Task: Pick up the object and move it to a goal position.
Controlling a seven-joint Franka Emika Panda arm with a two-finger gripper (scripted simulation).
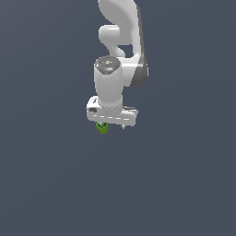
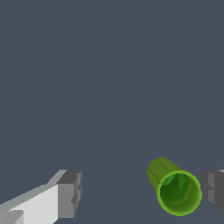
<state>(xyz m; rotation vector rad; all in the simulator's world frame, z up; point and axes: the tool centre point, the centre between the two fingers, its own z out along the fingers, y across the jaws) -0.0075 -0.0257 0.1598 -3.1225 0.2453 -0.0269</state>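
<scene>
The object [image 2: 175, 189] is a small bright green cup-like blob with a darker green inside. In the wrist view it lies between my two grey fingertips, close to one finger [image 2: 214, 190] and far from the other [image 2: 70, 194]. My gripper [image 2: 142, 192] is open wide and does not touch the object. In the exterior view the object [image 1: 102, 127] shows just under the white hand, toward that view's left side of the gripper [image 1: 110, 125]. The hand hides most of the fingers there.
Only a plain dark grey-blue ground [image 1: 55, 184] shows around the arm. No other object or marker is in view.
</scene>
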